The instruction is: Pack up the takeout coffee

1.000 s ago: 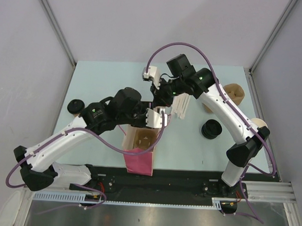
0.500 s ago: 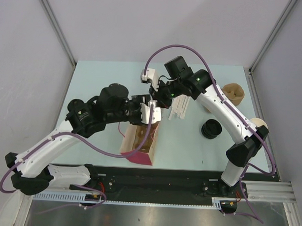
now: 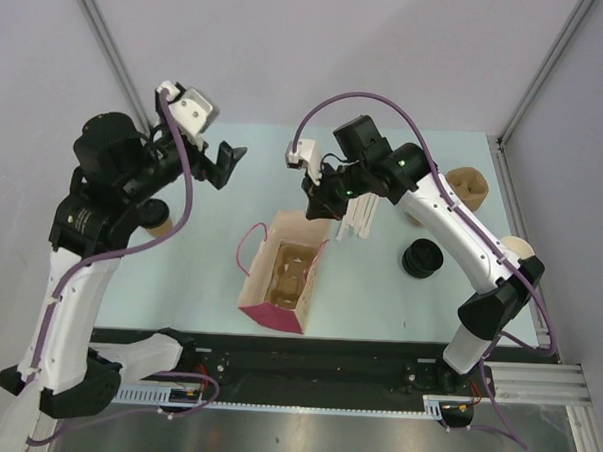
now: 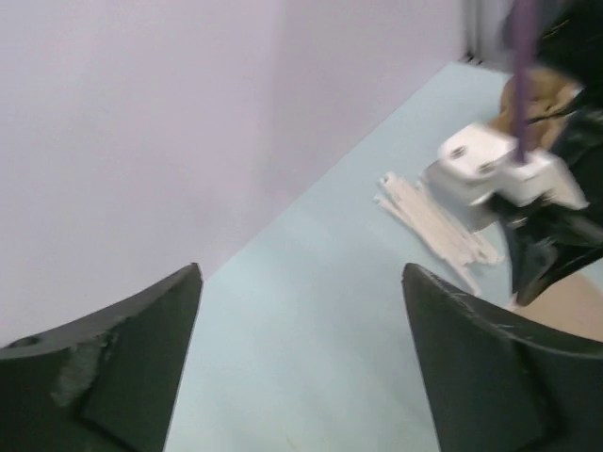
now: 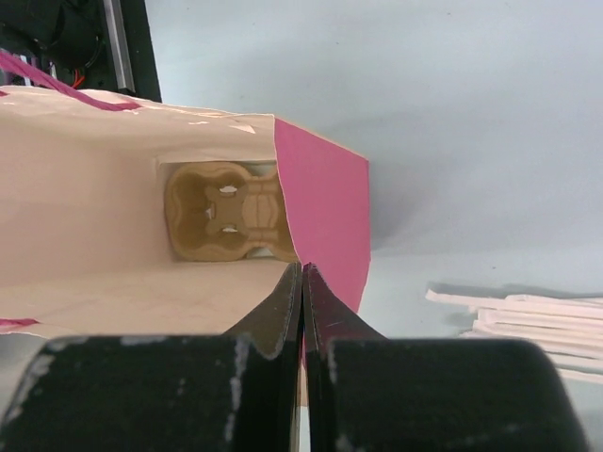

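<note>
Takeout coffee (image 3: 158,222): on the left side of the table (image 3: 199,272), just beside the left arm and slightly hidden by it; well apart from the bag.
Left gripper (image 3: 222,164): high over the far-left part of the table, fingers spread wide, nothing between them.
Pink paper bag (image 3: 277,320): upright near the middle, toward the near edge, mouth open upward.
Cup carrier (image 3: 290,271): brown moulded tray lying flat on the bag's bottom.
Right gripper (image 3: 321,203): at the bag's far rim, fingers pressed together, pinching the paper edge.
Wrapped straws (image 3: 360,215): white bundle lying flat, just right of the right gripper, beyond the bag's far-right corner.
Black lids (image 3: 421,258): short stack to the right of the bag, beside the right arm.
Brown cups (image 3: 467,185): lidless stack at the far right, partly behind the right arm.
</note>
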Available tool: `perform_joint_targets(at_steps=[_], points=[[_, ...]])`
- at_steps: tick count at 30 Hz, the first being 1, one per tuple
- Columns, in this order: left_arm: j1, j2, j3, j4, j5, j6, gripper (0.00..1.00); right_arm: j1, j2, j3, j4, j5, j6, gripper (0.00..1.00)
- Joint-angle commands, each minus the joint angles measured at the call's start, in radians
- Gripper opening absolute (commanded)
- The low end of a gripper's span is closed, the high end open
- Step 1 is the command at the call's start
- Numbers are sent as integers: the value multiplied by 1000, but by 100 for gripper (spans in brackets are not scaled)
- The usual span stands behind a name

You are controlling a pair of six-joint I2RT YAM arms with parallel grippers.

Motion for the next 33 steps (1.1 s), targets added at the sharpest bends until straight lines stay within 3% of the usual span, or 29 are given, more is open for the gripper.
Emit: perform_joint_targets(at_steps=[1, 2, 7, 13, 22, 33], points=[[213, 73, 1, -151, 58, -176, 100, 1, -60, -16, 39, 21, 19, 0], [310, 87, -4, -176, 78, -187, 100, -1, -60, -18, 40, 31, 20, 0], [581, 208, -47, -289, 81, -207, 100, -11, -57, -19, 43, 45, 23, 0], [776, 377, -68, -375, 6, -155, 99, -24, -51, -26, 49, 36, 25, 0], [907, 573, -110, -329, 21, -108, 99, -31, -64, -65, 77, 33, 37, 0], [913, 668, -108, -294, 55, -86, 99, -37, -61, -82, 80, 24, 31, 0]])
